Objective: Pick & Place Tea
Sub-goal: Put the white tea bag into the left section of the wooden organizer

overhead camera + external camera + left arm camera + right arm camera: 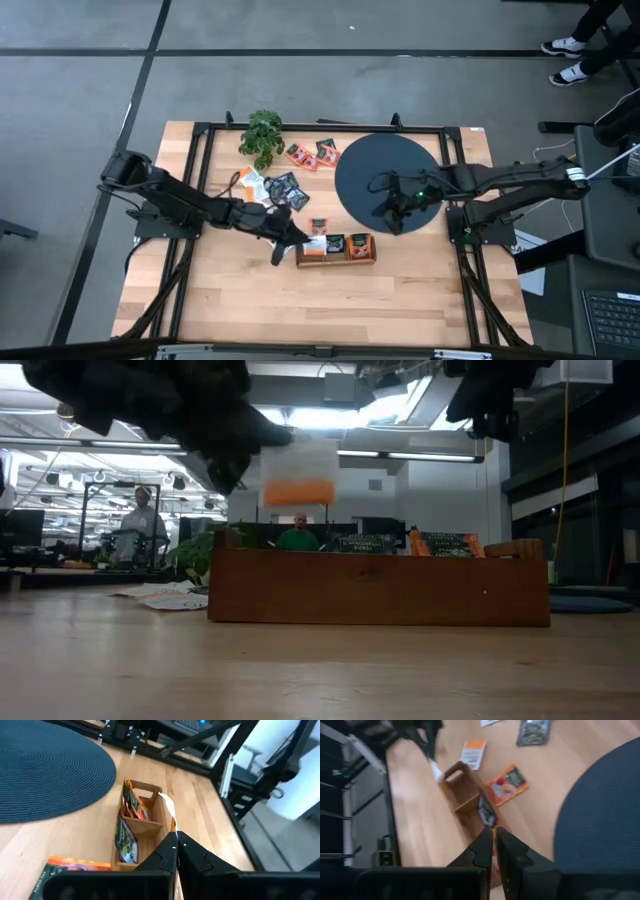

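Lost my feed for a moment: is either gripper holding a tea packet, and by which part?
The left gripper pinches a white-and-orange tea packet by its edge, above the wooden box. The right gripper is shut over the black disc; nothing visible in it.

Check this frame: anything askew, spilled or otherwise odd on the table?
Nothing damaged or spilled. Loose tea packets lie scattered beside the plant, apparently awaiting sorting. The left gripper holds a white-and-orange packet above the wooden box.

Honestly nothing here reads. The packets (385, 544) standing in the wooden box (380, 588), center of the low view, seem to carry a line of pale print, but it's too blurry to make out.
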### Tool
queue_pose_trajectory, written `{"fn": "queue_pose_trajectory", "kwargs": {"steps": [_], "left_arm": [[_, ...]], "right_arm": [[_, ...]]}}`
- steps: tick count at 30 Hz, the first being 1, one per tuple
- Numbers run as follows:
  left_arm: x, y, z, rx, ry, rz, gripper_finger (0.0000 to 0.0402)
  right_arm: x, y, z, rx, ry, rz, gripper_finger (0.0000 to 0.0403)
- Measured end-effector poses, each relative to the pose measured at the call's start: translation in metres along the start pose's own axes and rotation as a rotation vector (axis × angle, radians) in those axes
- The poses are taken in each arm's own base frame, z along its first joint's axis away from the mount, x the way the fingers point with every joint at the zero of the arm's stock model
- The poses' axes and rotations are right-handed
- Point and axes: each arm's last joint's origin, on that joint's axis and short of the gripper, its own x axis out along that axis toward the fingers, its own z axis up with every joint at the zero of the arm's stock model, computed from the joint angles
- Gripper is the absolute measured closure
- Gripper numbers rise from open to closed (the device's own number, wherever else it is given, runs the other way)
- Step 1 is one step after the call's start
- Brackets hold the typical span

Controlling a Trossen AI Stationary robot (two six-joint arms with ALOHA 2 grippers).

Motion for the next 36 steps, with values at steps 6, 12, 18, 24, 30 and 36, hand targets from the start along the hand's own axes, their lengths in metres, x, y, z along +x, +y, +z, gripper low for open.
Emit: {"fn": "queue_pose_trajectory", "kwargs": {"steps": [6,12,18,24,30,36], "left_arm": [[0.010,0.005,-0.008,-0.016,0.022,0.082,0.0400],[0.008,0.002,-0.017,-0.020,0.097,0.104,0.0400],[0.007,0.002,-0.021,-0.005,0.105,0.175,0.0400],[0.006,0.004,-0.025,-0.003,0.133,0.208,0.0400],[0.006,0.004,-0.025,0.003,0.139,0.201,0.0400],[0.006,0.003,-0.025,0.035,0.152,0.181,0.0393]], "right_arm": [[-0.004,0.004,-0.003,-0.001,0.005,0.029,0.0395],[-0.004,0.004,-0.004,-0.004,0.011,0.030,0.0391],[-0.004,0.004,-0.004,-0.009,0.011,0.030,0.0380],[-0.004,0.004,-0.004,-0.007,0.010,0.030,0.0394],[-0.004,0.004,-0.004,-0.005,0.010,0.030,0.0391],[-0.004,0.004,-0.004,-0.005,0.010,0.030,0.0381]]}}
